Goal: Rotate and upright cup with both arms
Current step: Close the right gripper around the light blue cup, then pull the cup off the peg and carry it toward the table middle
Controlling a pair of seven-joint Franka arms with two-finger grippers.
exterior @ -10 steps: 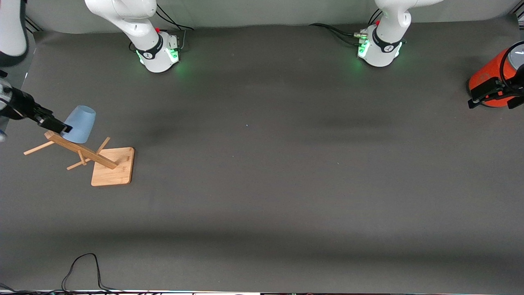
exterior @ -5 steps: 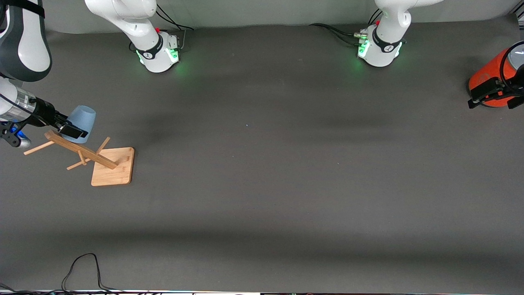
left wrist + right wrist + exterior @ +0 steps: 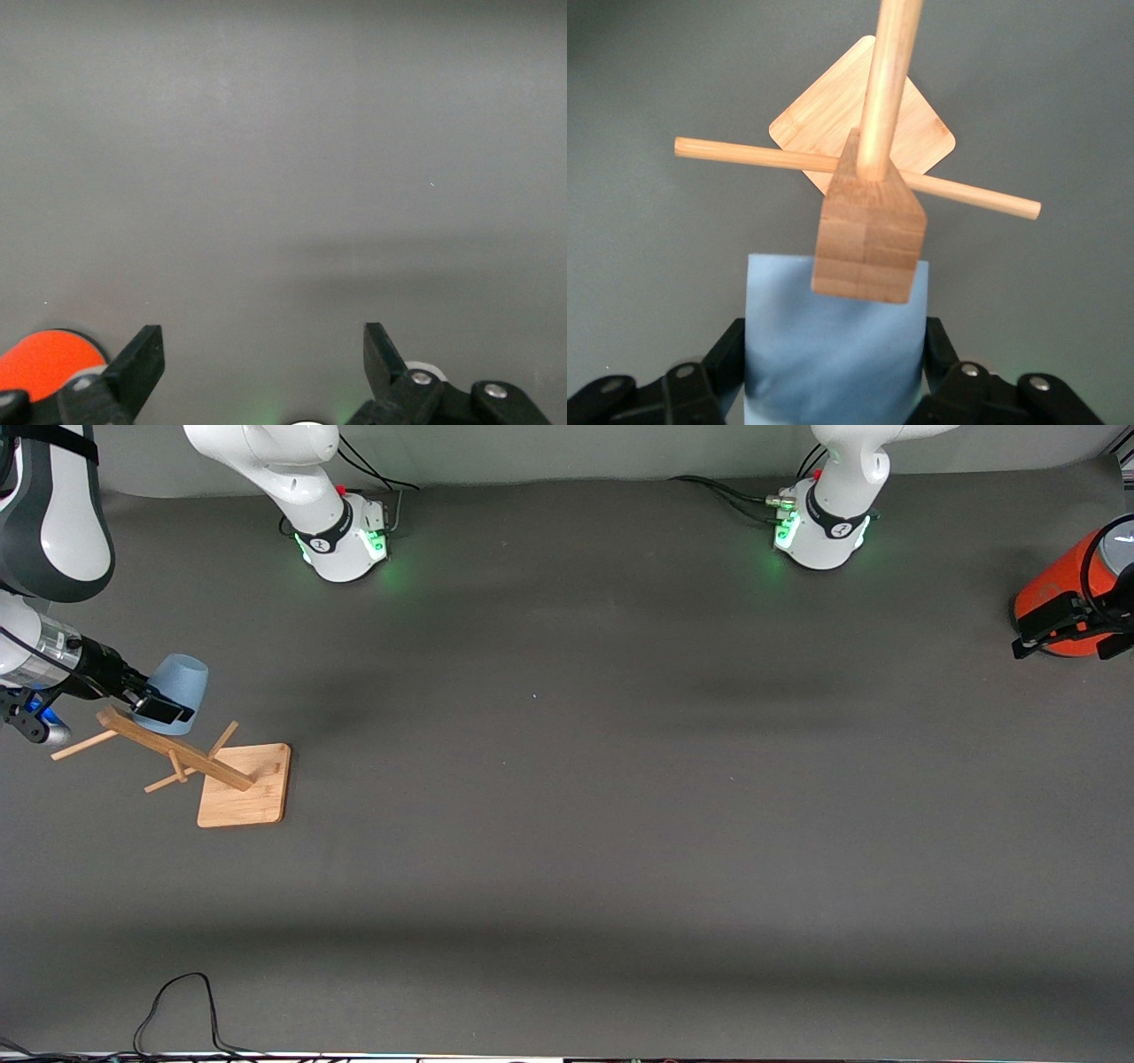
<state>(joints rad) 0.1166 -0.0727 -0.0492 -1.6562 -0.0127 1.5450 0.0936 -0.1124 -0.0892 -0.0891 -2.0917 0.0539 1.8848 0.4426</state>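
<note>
The light blue cup (image 3: 182, 682) hangs tilted, mouth downward, on the top of a wooden peg rack (image 3: 177, 753) at the right arm's end of the table. My right gripper (image 3: 158, 707) has its fingers pressed against both sides of the cup. In the right wrist view the cup (image 3: 833, 354) fills the space between the fingers of the right gripper (image 3: 834, 341), and the rack's top block (image 3: 868, 239) overlaps it. My left gripper (image 3: 1067, 645) is open and empty beside the orange cylinder (image 3: 1059, 589). In the left wrist view the left gripper (image 3: 261, 350) shows only bare table between its fingers.
The rack stands on a square wooden base (image 3: 244, 788) with thin pegs sticking out sideways. The orange cylinder also shows in the left wrist view (image 3: 44, 350). A black cable (image 3: 177, 1001) lies at the table edge nearest the camera.
My right gripper has come down onto the cup, and its fingers now sit around it. The cup and the left arm have not moved.
</note>
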